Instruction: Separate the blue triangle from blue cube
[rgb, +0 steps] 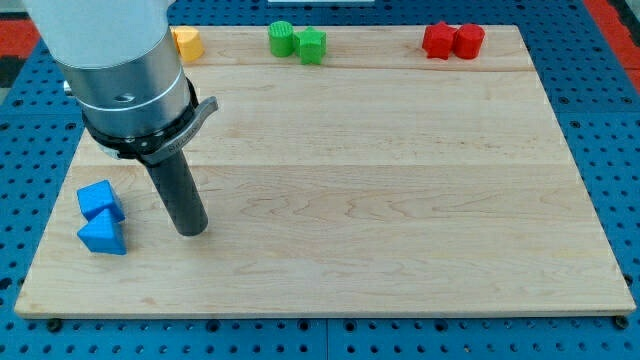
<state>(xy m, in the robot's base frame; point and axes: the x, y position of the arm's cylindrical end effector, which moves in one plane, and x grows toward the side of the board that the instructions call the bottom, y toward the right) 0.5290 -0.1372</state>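
Note:
The blue cube (100, 199) and the blue triangle (103, 235) lie touching at the board's left edge, the triangle just below the cube. My tip (191, 231) rests on the wooden board (380, 200) to the right of both blue blocks, a short gap away and about level with the triangle. The rod rises up and left into the grey arm body.
A yellow block (187, 43) sits at the top left, partly hidden by the arm. Two green blocks (297, 42) touch at top centre. Two red blocks (452, 40) touch at top right. Blue pegboard surrounds the board.

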